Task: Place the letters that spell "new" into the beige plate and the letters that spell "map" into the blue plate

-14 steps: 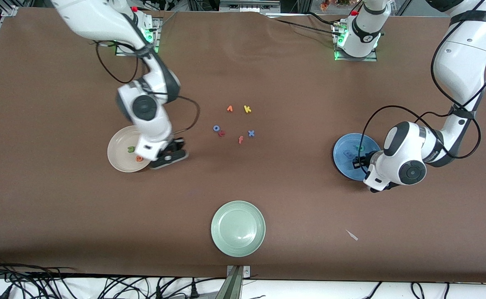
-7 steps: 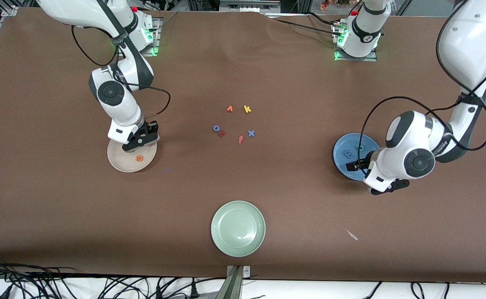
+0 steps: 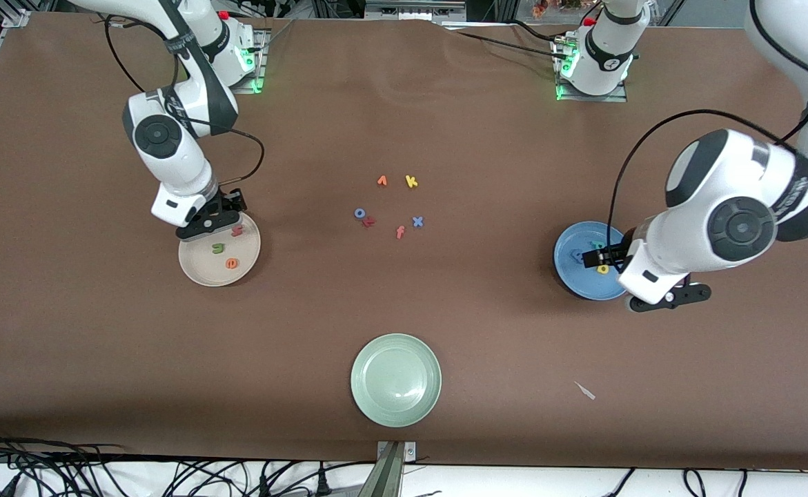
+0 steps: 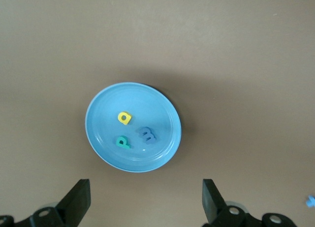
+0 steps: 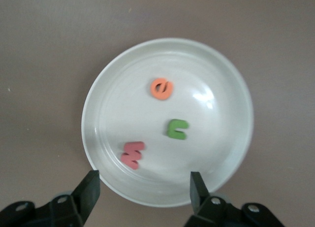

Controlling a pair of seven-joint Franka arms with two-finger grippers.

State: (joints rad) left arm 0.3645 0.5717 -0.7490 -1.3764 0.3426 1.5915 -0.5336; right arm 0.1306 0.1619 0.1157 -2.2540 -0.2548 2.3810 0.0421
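At the edge of the brown worktop (image 3: 486,331) nearest the front camera, a round, glossy pale green plate (image 3: 396,379) sits alone, with a small pale scrap (image 3: 585,391) lying toward the left arm's end. Farther up, the smooth blue plate (image 3: 573,276) holds the letters that spell "map": a yellow a (image 4: 124,118), a teal p (image 4: 122,142) and a blue m (image 4: 146,134), small chunky pieces lying flat and apart; in the front view the left arm's wrist covers part of this plate and the m is hard to make out. The left claw (image 4: 146,200) hangs over the blue plate's rim, its dark fingers spread wide and holding nothing. Toward the right arm's end, the shallow cream beige plate (image 3: 196,266) carries the letters that spell "new": an orange e (image 5: 162,88), a green n (image 5: 177,129) and a pinkish-red w (image 5: 132,154). The right claw (image 5: 145,187) hovers over that plate's rim, fingers parted and empty, their tips in plain sight in the wrist view. Between the two plates, farther from the camera, loose letters lie scattered: a blue o (image 3: 360,213), a dark red letter (image 3: 369,221), an orange f (image 3: 399,232), a blue x (image 3: 417,221), a yellow k (image 3: 411,181) and an orange piece (image 3: 381,181) whose shape is hard to read.
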